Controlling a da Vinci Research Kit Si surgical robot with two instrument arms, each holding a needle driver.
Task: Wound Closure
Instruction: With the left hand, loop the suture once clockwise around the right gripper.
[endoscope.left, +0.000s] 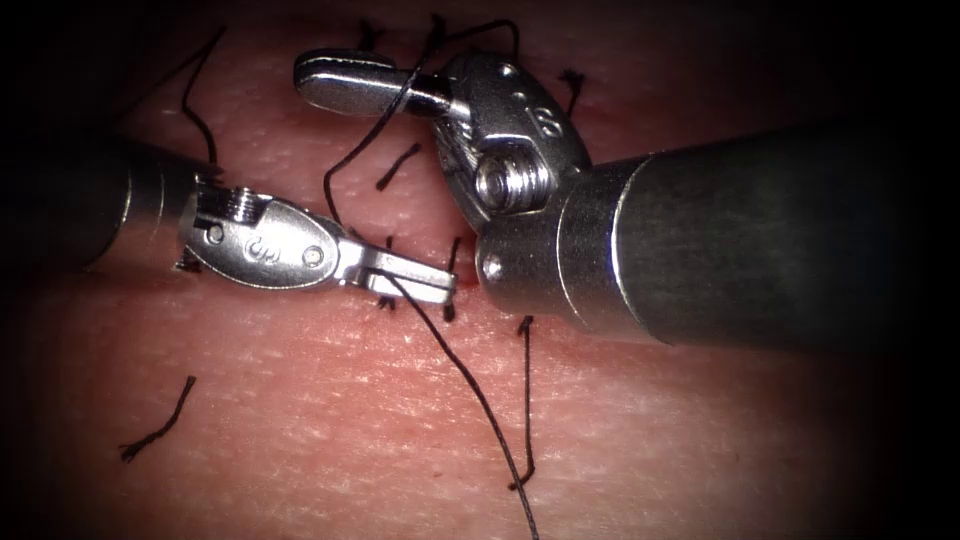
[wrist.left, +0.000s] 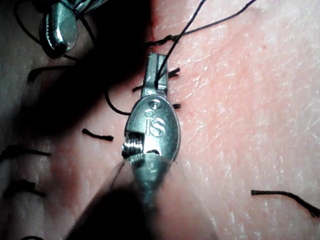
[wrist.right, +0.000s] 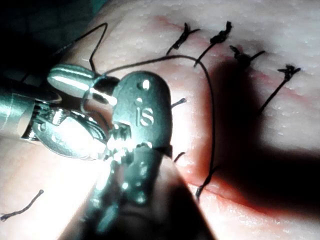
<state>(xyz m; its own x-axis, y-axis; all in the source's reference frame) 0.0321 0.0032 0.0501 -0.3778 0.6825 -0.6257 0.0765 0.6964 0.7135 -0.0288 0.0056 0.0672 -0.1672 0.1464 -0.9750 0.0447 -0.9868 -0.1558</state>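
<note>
- Endoscope view: your left tool (endoscope.left: 415, 283) comes in from the left, and its fingers are closed on the thread (endoscope.left: 470, 385) right over the cut (endoscope.left: 450, 265). From there the strand trails down across the tissue (endoscope.left: 300, 400).
- Your right tool (endoscope.left: 345, 83) lies above it; its fingers look pressed together with the thread crossing them, though you cannot tell whether they grip it.
- No needle can be made out here.
- Tied stitches (endoscope.left: 573, 80) line the cut, and a cut end of thread (endoscope.left: 158, 425) lies loose on the left side.
- Left wrist view: the fingers (wrist.left: 154, 75) pinch the thread (wrist.left: 182, 32).
- Right wrist view: the thread (wrist.right: 200, 67) arcs from the right tool (wrist.right: 72, 80) down into the tissue (wrist.right: 280, 30).
</note>
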